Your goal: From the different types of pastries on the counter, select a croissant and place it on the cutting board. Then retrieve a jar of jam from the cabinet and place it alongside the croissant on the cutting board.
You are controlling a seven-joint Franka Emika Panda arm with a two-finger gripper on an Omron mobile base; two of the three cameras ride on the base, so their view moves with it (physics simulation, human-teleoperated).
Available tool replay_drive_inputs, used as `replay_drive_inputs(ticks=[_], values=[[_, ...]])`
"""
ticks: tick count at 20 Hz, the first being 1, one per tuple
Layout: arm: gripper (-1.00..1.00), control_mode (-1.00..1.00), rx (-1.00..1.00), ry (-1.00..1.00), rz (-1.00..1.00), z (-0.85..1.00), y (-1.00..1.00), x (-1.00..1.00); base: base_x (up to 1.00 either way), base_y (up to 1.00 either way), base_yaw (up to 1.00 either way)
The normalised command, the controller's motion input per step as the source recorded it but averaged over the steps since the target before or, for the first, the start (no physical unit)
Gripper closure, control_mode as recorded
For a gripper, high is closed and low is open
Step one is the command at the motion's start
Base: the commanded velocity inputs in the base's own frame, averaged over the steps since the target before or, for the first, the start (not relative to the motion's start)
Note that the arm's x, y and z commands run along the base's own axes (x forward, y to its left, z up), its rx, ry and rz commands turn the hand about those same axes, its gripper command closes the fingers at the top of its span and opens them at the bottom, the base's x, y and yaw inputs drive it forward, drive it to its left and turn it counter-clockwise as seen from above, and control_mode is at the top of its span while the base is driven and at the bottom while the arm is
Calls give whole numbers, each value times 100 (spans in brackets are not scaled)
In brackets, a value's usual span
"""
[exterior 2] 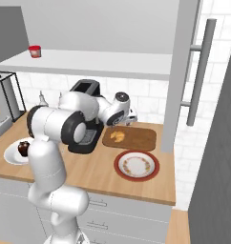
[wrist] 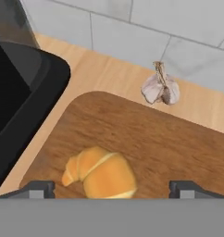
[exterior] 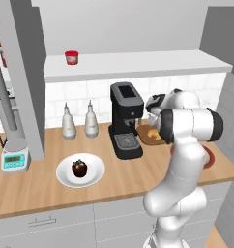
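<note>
Your gripper (wrist: 111, 190) is hanging wide open over the croissant (wrist: 100, 173), which is sitting at the cutting board's (wrist: 169, 143) 9 o'clock side. It's looking light and flaky, so pinch gently mid-belly if regrabbing.

Counter (exterior 2: 136, 183) bears cutting board (exterior 2: 139, 138), plates, coffee machine (exterior: 124, 121).

No readable text, label, brand or number appears anywhere. The small scale (exterior: 15, 162) at the left end of the counter has a pale display panel, but whatever stands on it is too blurred to make out. The red jar of jam (exterior: 71, 57) on the cabinet shelf has a paler band under its lid with no legible print.
</note>
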Motion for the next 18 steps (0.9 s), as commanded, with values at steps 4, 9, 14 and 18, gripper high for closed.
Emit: replay_drive_inputs(ticks=[4, 9, 14, 18], values=[[-100, -100, 0, -13, 0, 39, 0, -18, 0, 0, 0], [-100, -100, 0, -13, 0, 8, 0, -59, 0, 0, 0], [-100, -100, 0, -17, 0, 2, 0, -97, 0, 0, 0], [-100, -100, 0, -30, 0, 16, 10, -100, 0, 0, 0]])
